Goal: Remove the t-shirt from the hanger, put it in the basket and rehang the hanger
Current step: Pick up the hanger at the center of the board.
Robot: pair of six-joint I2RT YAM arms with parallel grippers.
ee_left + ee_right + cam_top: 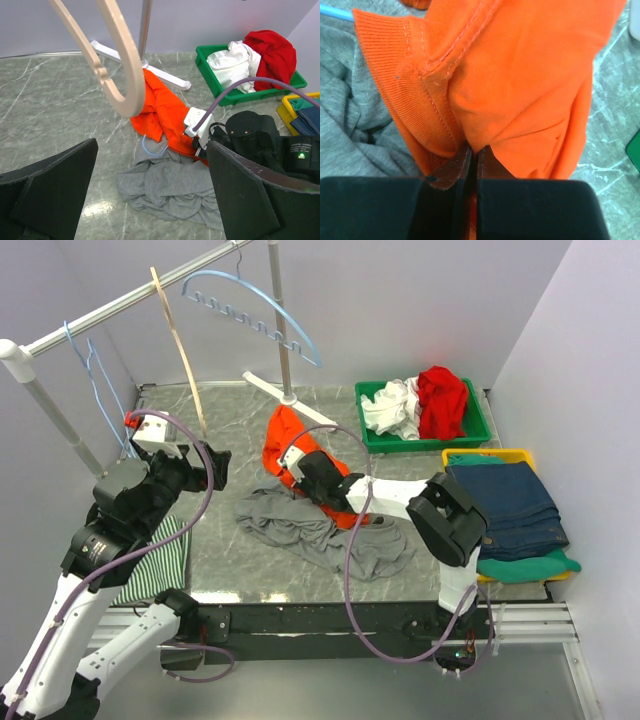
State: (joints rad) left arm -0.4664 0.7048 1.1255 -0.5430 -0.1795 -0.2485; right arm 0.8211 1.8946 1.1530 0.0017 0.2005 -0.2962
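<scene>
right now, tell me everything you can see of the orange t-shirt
The orange t-shirt is a soft knit, crumpled in a heap on the marble-look table by the rack's white foot. A ribbed, stitched band shows at one edge. Its near end overlaps the grey garment, and a light blue hanger hook pokes out there. The right gripper is shut on a fold of it.

Clothes rails: one metal clothes rail (pixel 120 302).
Hangers: four. Beige plastic hanger (pixel 178 350), pale blue notched plastic hanger (pixel 243 316), thin blue wire hanger (pixel 100 390), thin pale blue hanger (pixel 154 148) on the table.
Loose garments: three. Orange cotton t-shirt (pixel 283 440), crumpled grey jersey garment (pixel 330 535), green-and-white striped cloth (pixel 160 560).
Trays: two. Green plastic tray (pixel 425 444), yellow plastic tray (pixel 490 452).
Garments in trays: four. White cloth (pixel 390 410), red cloth (pixel 442 400), folded navy denim (pixel 505 505), green cloth (pixel 530 565).
</scene>
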